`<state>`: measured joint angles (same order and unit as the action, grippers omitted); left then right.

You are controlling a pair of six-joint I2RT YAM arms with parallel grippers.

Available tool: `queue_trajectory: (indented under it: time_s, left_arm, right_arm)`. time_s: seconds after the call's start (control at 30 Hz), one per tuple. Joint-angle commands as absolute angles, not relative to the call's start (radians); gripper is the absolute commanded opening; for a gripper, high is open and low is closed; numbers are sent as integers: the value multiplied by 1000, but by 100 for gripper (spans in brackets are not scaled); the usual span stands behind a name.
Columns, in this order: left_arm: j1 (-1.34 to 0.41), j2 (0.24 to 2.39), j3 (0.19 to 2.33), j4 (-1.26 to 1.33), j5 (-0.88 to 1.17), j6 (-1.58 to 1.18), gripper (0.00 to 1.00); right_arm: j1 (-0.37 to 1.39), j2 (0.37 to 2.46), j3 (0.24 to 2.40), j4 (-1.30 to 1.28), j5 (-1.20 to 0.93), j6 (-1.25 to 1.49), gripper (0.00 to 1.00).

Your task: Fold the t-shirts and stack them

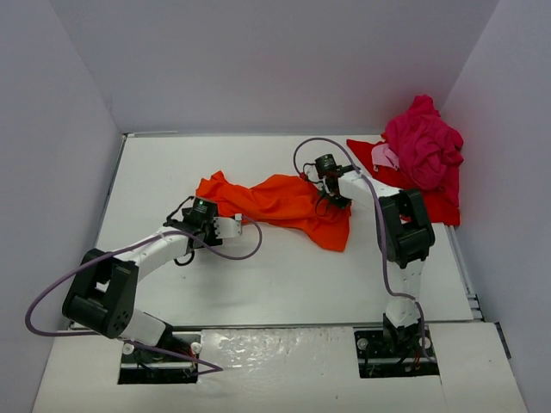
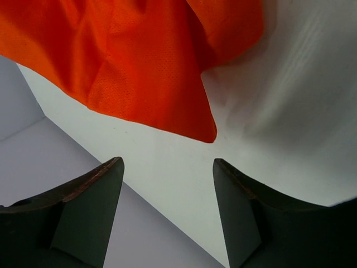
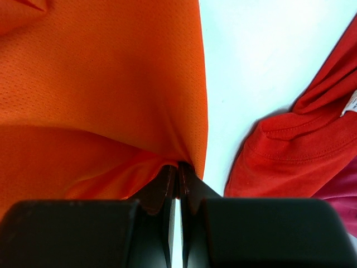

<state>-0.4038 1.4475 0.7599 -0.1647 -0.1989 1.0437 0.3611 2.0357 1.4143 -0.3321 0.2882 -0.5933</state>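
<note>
the orange shirt (image 1: 284, 202) lies spread out and wrinkly in the middle of the white counter (image 1: 284, 284). the right jaws are pinched tight on a fold of it, at the far right part of the shirt. in the right wrist view the orange cloth bunches up just where the two jaws meet.

the left jaws are wide apart and hold nothing. they sit just beside the left end of the orange shirt. in the left wrist view a pointy corner of the shirt is a little way in front of them, with bare counter between.

the red shirt (image 1: 441, 206) lies flat in the far right corner of the counter. the pink shirt (image 1: 424, 144) sits in a crumpled heap on top of it. the red shirt is near the orange one but not touching it, and a strip of counter shows between them.
</note>
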Motion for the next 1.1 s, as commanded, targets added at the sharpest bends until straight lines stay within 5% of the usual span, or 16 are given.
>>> queue_trajectory:
  time_s: [0.0, 0.27, 0.37, 0.43, 0.67, 0.93, 1.07]
  left_arm:
    - [-405, 1401, 749, -27, -181, 1133, 61]
    - [-405, 1440, 691, 149, -159, 1157, 55]
    - [-406, 1457, 709, 168, -146, 1136, 16]
    - [-412, 1458, 721, 176, -140, 1117, 0]
    - [-434, 1430, 820, 70, -150, 1000, 0]
    - [-460, 1374, 1177, -520, 47, 733, 0]
    - [-484, 1341, 1181, -526, 21, 746, 0]
  right_arm:
    - [368, 1961, 1407, -327, 326, -572, 0]
    - [388, 1984, 1408, -327, 326, -555, 0]
    - [393, 1986, 1403, -325, 331, -556, 0]
    - [396, 1983, 1400, -325, 331, -558, 0]
    - [397, 1983, 1396, -327, 331, -557, 0]
    - [399, 1976, 1377, -320, 315, -557, 0]
    - [404, 1971, 1366, -315, 315, -557, 0]
